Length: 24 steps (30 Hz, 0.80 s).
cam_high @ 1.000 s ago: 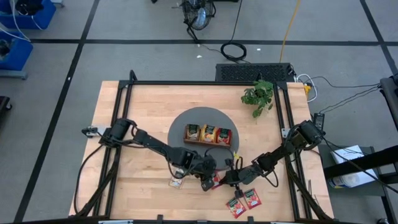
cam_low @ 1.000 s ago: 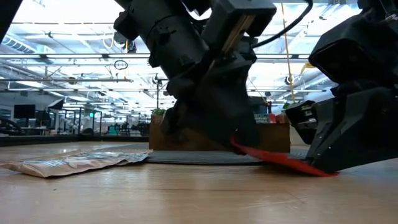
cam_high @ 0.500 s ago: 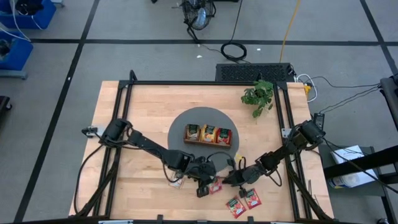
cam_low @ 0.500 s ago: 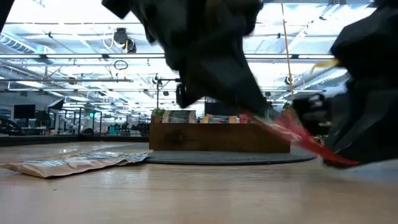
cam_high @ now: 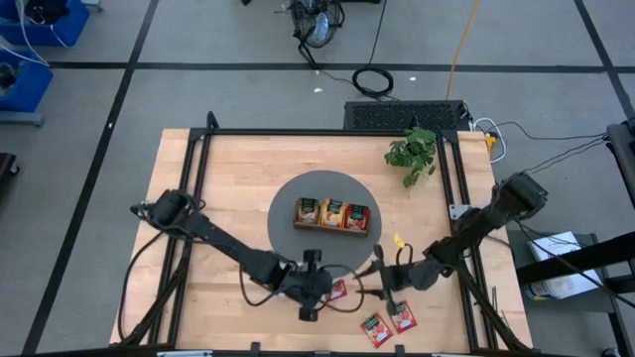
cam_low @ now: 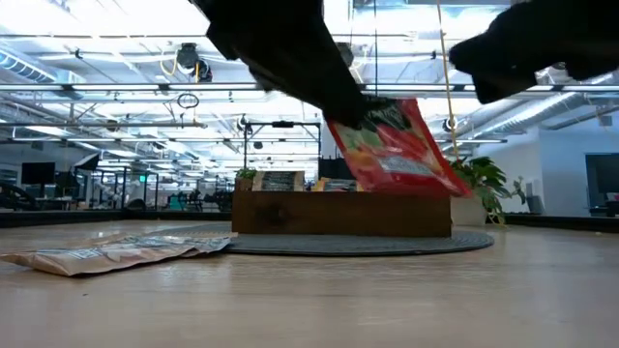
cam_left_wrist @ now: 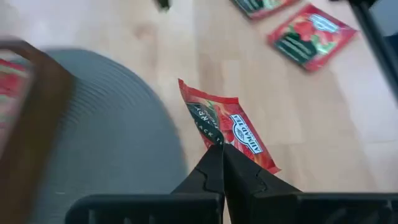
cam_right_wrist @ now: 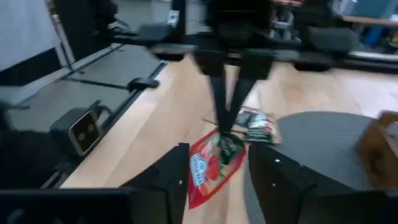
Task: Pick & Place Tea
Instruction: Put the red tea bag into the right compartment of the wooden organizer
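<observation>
Over the table front, high view: left gripper (cam_high: pixel 332 289) nearest flat red foil tea sachet (cam_high: pixel 339 290), brown wooden three-compartment tray (cam_high: pixel 332 214) beyond | low: sachet (cam_low: pixel 397 147) airborne, hanging slanted | left wrist: fingertips pinched on sachet corner (cam_left_wrist: pixel 227 129) | right wrist: right gripper (cam_right_wrist: pixel 217 171) spread, empty.

A: We see a red sachet (cam_low: pixel 395 145) hanging clear of the bench (cam_low: pixel 309 300), pinched by a dark gripper (cam_low: pixel 360 114).
B: We also see the wooden tray (cam_low: pixel 340 213) behind, and a cream sachet (cam_low: pixel 116 253) lying flat.
</observation>
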Tool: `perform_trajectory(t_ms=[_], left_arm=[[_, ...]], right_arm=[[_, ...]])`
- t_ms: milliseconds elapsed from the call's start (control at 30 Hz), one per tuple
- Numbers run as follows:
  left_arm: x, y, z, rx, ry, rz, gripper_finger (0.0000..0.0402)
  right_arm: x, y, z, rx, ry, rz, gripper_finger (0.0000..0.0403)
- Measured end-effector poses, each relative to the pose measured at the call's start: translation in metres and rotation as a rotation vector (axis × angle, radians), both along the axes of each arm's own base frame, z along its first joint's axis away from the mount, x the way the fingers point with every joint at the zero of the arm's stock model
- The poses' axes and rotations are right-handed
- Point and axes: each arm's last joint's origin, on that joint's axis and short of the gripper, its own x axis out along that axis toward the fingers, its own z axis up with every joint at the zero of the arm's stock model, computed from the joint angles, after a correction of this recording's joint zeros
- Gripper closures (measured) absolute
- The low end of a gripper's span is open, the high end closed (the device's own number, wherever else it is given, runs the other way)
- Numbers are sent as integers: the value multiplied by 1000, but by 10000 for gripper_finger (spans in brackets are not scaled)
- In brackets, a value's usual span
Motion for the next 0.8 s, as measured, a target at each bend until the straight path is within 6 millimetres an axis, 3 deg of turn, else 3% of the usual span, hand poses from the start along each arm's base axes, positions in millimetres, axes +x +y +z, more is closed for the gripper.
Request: perform_trajectory(t_ms=[167,433,800], left_arm=[[-5,-10,3,125,-43,-1,400],[-6,-20,13,184,-93,-14,400],[-1,-13,14,181,-97,7,400]], right_arm=[[10,-16,-1,127,58,-22,236],[25,-40,-6,280,155,5,241],[27,-42,-5,292,148,27,243]])
